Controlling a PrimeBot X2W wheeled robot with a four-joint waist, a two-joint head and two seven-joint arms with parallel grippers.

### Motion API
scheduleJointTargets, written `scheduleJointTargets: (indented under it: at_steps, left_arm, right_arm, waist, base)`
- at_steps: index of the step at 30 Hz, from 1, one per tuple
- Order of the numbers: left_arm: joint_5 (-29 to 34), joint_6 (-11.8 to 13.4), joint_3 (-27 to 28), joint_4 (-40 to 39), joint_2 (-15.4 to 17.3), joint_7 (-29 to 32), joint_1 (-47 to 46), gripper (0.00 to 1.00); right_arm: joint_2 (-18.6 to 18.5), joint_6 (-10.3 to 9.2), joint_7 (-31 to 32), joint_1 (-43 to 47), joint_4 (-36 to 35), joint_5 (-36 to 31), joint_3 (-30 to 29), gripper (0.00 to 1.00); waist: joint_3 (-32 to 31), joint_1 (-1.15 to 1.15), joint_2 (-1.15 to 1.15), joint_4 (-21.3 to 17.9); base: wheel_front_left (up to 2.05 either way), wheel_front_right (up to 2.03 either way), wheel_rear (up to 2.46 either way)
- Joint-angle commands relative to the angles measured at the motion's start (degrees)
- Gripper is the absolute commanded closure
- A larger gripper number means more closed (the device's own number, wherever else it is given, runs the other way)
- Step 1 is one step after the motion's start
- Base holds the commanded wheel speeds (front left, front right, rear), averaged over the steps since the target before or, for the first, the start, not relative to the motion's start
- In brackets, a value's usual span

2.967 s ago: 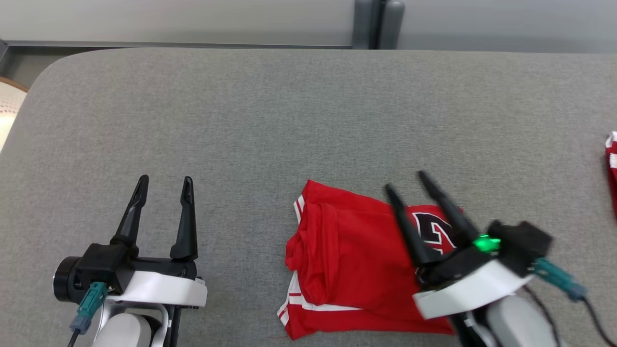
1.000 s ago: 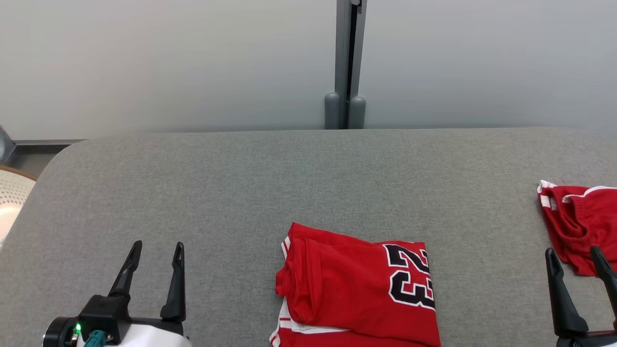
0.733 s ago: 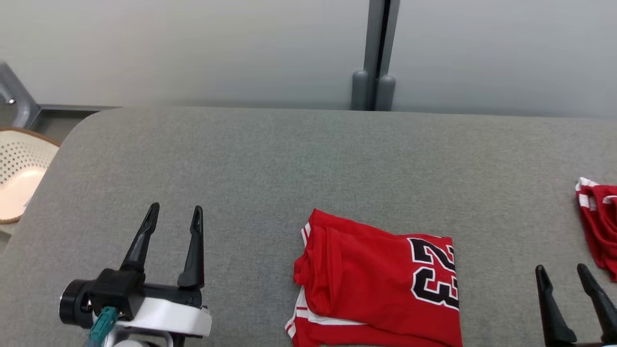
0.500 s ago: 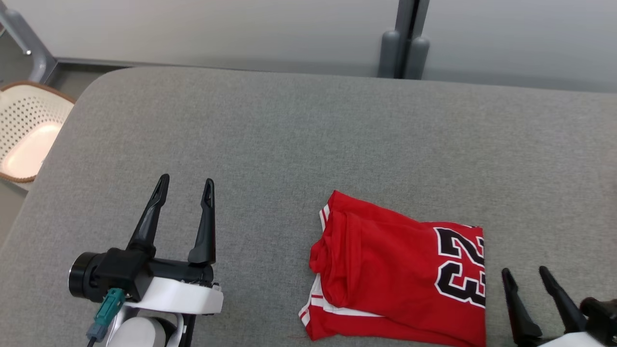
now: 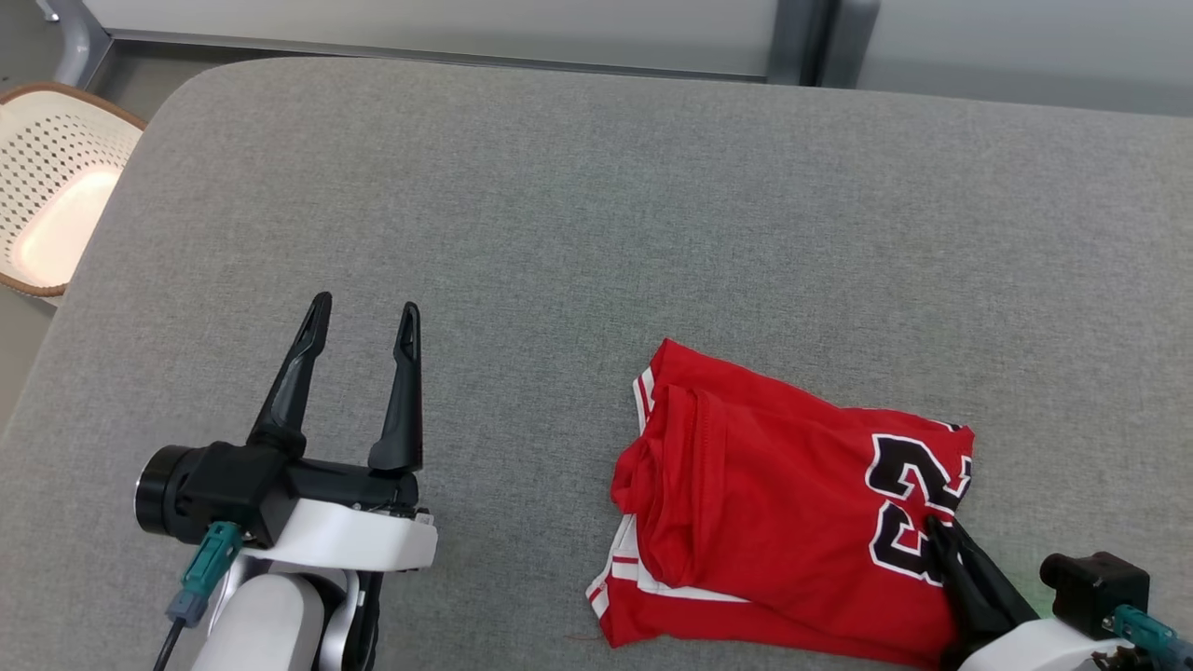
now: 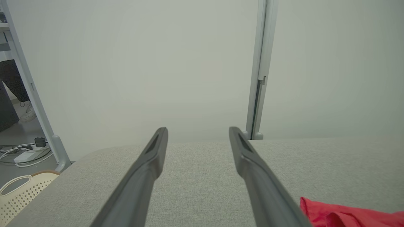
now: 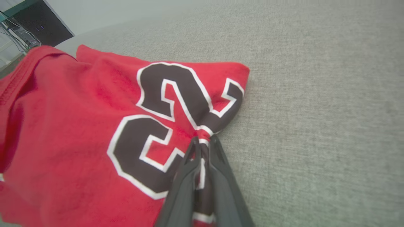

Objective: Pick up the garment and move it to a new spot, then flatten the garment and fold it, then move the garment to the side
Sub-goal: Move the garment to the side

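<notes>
Pinching the numbered edge of the red garment (image 5: pixel 764 485), right hand (image 7: pixel 203 140) was spread before; left hand (image 5: pixel 363 312) stays spread.

Left gripper (image 5: pixel 364 305) spread wide; right gripper (image 7: pixel 205 138) pinched closed.

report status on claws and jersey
Right claw shut on jersey, at its right edge by the number. Left claw open over table, left of jersey. Basket beyond table's left corner, not in the way.
</notes>
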Motion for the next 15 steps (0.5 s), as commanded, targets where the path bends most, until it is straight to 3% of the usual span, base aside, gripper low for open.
scheduleJointTargets:
  at_steps: [1, 6, 15]
  left_arm:
    - [0.7, -0.4, 0.6, 0.1, 0.2, -0.2, -0.7, 0.0]
    - [1.6, -1.1, 1.9, -0.3, 0.5, -0.2, -0.1, 0.0]
    - [2.9, -2.4, 2.4, -1.7, 1.1, -0.2, -0.6, 0.0]
  right_arm:
    - [-0.8, -0.06, -0.6, -0.1, 0.2, -0.1, 0.1, 1.0]
    - [-2.1, -0.09, -1.1, -1.1, -2.2, -1.6, -0.9, 1.0]
    - [-3.9, -0.08, -1.1, -2.0, -5.1, -2.5, -4.9, 1.0]
  waist:
    - [0.1, 0.0, 0.0, -0.6]
    - [0.3, 0.0, 0.0, -4.5]
    - [1.5, 0.0, 0.0, -17.3]
  base:
    - [0.0, 0.0, 0.0]
    - [0.0, 0.0, 0.0]
    - [0.0, 0.0, 0.0]
